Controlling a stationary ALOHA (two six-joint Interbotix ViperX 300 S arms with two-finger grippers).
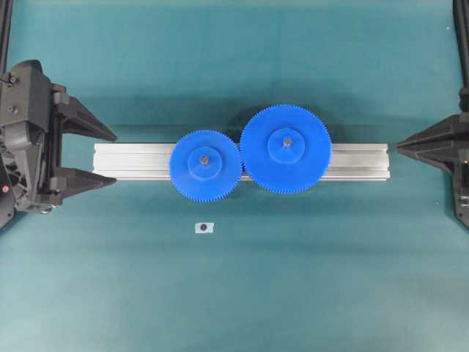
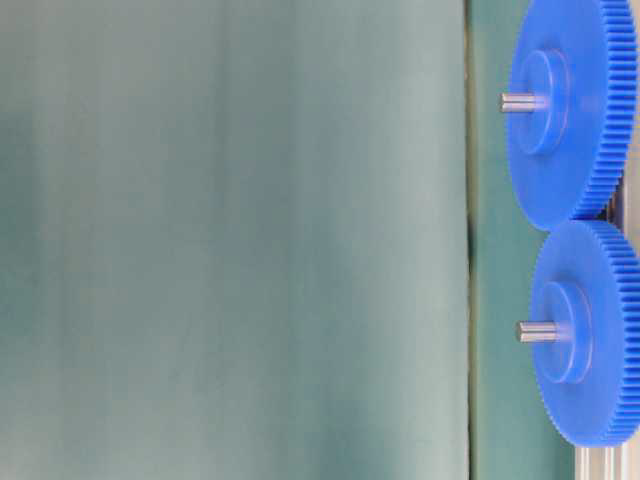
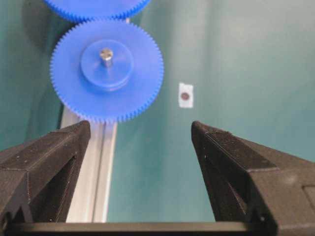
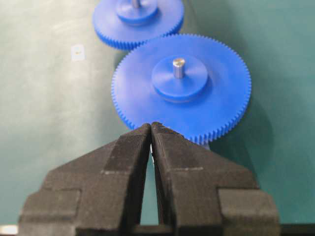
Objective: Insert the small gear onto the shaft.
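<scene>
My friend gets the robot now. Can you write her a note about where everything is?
Left gripper: open, empty, left of the rail.
Right gripper: shut, empty, at the rail's right end.
Small gear: already on its shaft, teeth against the larger gear.
White tag: on the mat, in front of the rail.
Done: gear is on.
Left: nothing seems left.

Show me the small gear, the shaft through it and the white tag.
small gear (image 1: 220,176): overhead view, flat face beside hub.
shaft (image 3: 106,54): left wrist view, pin's top end.
white tag (image 1: 204,228): overhead view, its middle.
</scene>
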